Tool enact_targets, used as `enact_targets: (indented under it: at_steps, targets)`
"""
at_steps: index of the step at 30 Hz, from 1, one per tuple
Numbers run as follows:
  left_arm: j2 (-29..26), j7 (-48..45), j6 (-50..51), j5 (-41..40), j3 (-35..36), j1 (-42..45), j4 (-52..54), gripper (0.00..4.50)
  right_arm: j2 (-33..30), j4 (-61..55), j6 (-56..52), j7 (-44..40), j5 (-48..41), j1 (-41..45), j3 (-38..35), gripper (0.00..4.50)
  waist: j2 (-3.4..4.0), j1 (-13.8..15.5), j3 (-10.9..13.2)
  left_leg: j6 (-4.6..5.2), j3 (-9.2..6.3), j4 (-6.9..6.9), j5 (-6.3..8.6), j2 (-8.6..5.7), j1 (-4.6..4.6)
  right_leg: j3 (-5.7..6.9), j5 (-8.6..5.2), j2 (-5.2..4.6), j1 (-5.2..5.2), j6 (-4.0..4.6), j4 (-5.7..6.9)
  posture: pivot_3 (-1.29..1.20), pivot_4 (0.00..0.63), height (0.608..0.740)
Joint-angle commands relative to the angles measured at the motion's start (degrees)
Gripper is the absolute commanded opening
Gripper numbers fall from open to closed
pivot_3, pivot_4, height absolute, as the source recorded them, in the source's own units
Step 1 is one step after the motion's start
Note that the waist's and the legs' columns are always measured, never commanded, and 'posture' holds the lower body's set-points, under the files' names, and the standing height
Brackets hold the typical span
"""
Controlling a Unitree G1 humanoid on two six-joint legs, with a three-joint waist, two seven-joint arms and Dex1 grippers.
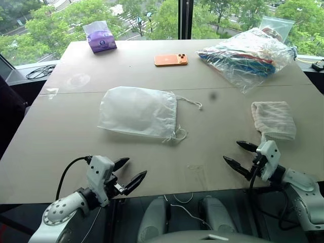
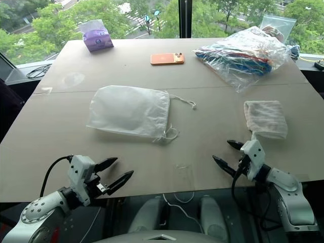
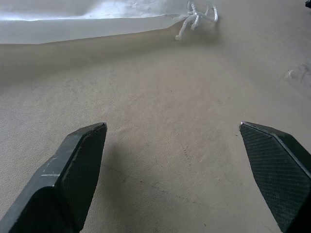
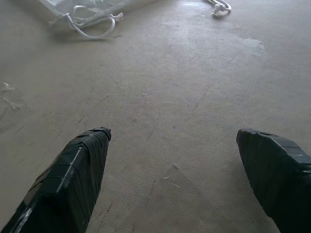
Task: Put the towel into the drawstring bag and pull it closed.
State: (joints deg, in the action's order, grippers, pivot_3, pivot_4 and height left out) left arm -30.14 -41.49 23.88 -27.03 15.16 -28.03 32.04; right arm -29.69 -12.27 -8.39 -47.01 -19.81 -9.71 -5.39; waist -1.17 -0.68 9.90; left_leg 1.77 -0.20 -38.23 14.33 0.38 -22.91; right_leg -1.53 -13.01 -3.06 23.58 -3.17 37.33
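Lying flat near the middle of the beige counter point(image 1: 61, 136), the thin white fabric drawstring bag point(image 1: 137, 111) has its gathered mouth turned toward 3 o'clock, with thin white cords point(image 1: 191, 103) trailing from both corners of that end. Well apart from it, at about 3 o'clock from the bag, the small cream ribbed terry towel point(image 1: 274, 119) rests folded near the counter's right edge.

At 7 o'clock from the bag, the left gripper point(image 1: 129, 173) hangs over the near edge of the counter, released, its two black fingers spread wide with nothing between them. At 5 o'clock from the bag, the right gripper point(image 1: 242, 155) sits just at 7 o'clock of the towel, likewise released and holding nothing, apart from the cloth.

Toward 12 o'clock on the far half of the counter lie an orange phone point(image 1: 170, 59), a purple tissue pack point(image 1: 100, 37) at 11 o'clock, and a large clear plastic bag of colourful items point(image 1: 248, 54) at 1 o'clock.
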Motion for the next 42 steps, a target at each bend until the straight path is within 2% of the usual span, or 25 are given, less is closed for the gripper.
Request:
enact_targets:
  at_steps: [1,17,21,25,29,32,36,42]
  targets:
    - [-0.52,0.21,-1.45,0.68,-0.52,0.54,1.95,4.50,-0.59,-1.28,2.02,-1.18,-1.20,-0.14,-1.13,4.43,0.00,0.01,0.00,0.00,0.00,0.00,0.00,0.00,0.00,0.00,0.00,0.00,0.00,0.00,0.00,0.00,0.150,0.740]
    - [-0.10,2.75,0.97,0.00,-4.33,6.85,3.47,4.50,-2.87,-2.97,2.39,-3.00,-4.11,-0.11,-3.53,4.43,0.00,0.20,0.00,0.00,-0.01,0.00,0.00,0.00,-0.01,0.01,-0.01,0.00,-0.01,-0.02,-0.01,0.00,0.150,0.740]
    - [2.28,10.56,10.49,-2.86,-9.39,17.94,8.90,4.50,-6.06,-0.28,2.61,-10.07,-9.90,2.14,-7.43,4.43,-0.01,0.49,0.02,0.00,-0.03,-0.05,0.00,-0.02,-0.03,0.03,0.00,0.01,-0.03,-0.02,-0.01,0.00,0.150,0.740]
    - [3.89,16.96,19.00,-0.77,-15.91,30.75,9.40,4.50,-11.62,4.30,1.51,-18.70,-13.86,4.99,-9.84,4.43,-0.03,0.75,0.01,0.01,-0.11,-0.12,0.00,-0.08,0.06,0.06,0.08,0.06,-0.23,0.02,-0.03,0.00,0.150,0.740]
    - [6.48,21.73,22.69,2.80,-21.07,39.85,5.87,4.50,-14.45,7.54,-0.42,-23.74,-17.29,8.63,-11.31,4.43,-0.04,0.18,0.02,0.02,-0.17,-0.08,0.00,-0.11,0.11,0.05,0.19,0.19,-0.27,-0.16,-0.03,0.00,0.150,0.740]
    - [11.88,29.75,25.52,10.57,-27.81,48.83,-1.08,4.50,-16.97,9.87,-3.41,-27.16,-19.89,14.05,-11.69,4.43,-0.01,0.12,0.05,0.02,-0.20,-0.07,0.00,-0.13,0.11,0.05,0.20,0.25,-0.27,-0.17,-0.03,0.00,0.150,0.740]
    - [15.12,37.44,30.40,18.30,-31.68,53.24,-4.71,4.50,-18.38,11.43,-4.87,-29.17,-20.70,17.23,-11.96,4.43,-0.06,0.04,0.06,0.02,-0.19,-0.10,0.00,-0.24,0.08,-0.01,0.21,0.23,-0.29,-0.19,-0.08,0.00,0.150,0.740]
    - [12.25,42.47,36.31,29.72,-40.82,54.97,-4.67,4.50,-18.60,14.55,-3.73,-30.15,-19.21,19.43,-12.24,4.43,-0.04,0.26,0.06,0.02,-0.29,0.03,0.00,-0.19,0.02,0.06,0.21,0.23,-0.25,-0.20,-0.14,0.00,0.150,0.740]
